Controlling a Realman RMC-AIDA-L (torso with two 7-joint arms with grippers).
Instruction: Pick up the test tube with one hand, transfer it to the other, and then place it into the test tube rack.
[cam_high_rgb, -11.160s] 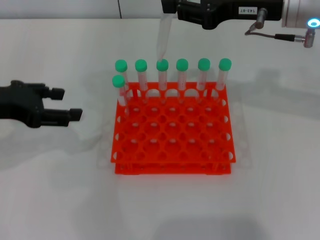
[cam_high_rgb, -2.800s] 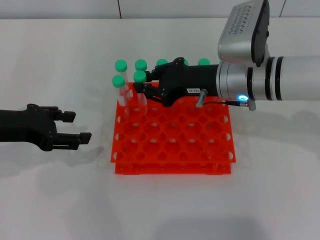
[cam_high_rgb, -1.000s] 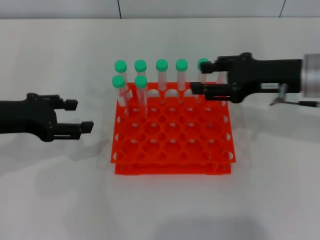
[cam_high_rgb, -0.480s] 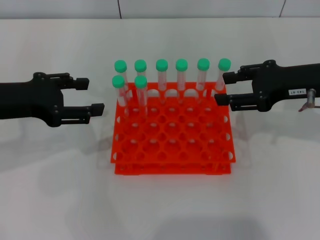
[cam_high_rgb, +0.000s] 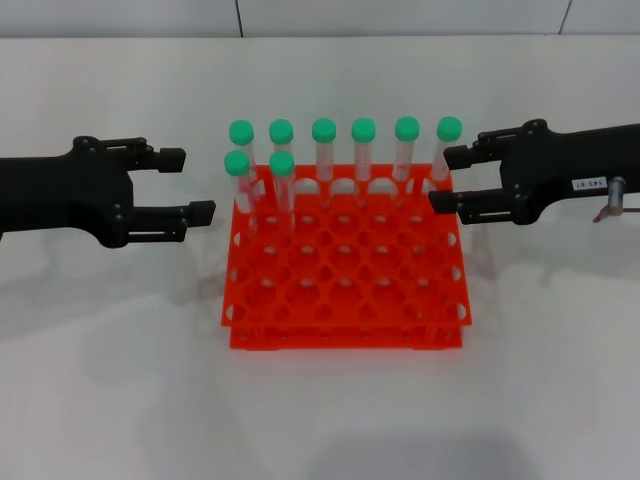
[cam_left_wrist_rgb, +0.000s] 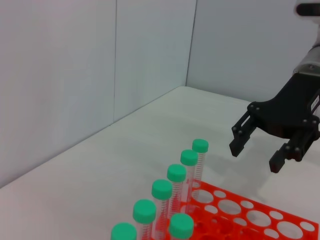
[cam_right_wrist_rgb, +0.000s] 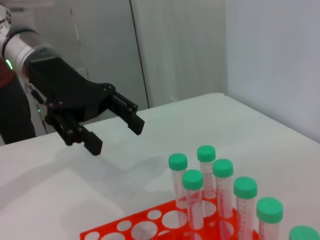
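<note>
The orange-red test tube rack stands mid-table with several green-capped tubes upright in it: a full back row and two in the second row at the left. The test tube stands in the second row beside another tube. My left gripper, unlabelled, is open and empty just left of the rack. My right gripper, with the white label, is open and empty at the rack's back right corner, next to the last tube. The left wrist view shows the right gripper beyond the tubes. The right wrist view shows the left gripper.
The white table lies bare in front of the rack and on both sides under the arms. A grey wall runs along the table's far edge. Most of the rack's front holes hold nothing.
My right gripper has drawn back to the right, off the rack, to its back right corner. My left gripper has moved up and right, closer to the rack's left side. The tube my right gripper held now stands in the second row, beside the tube at the left.
</note>
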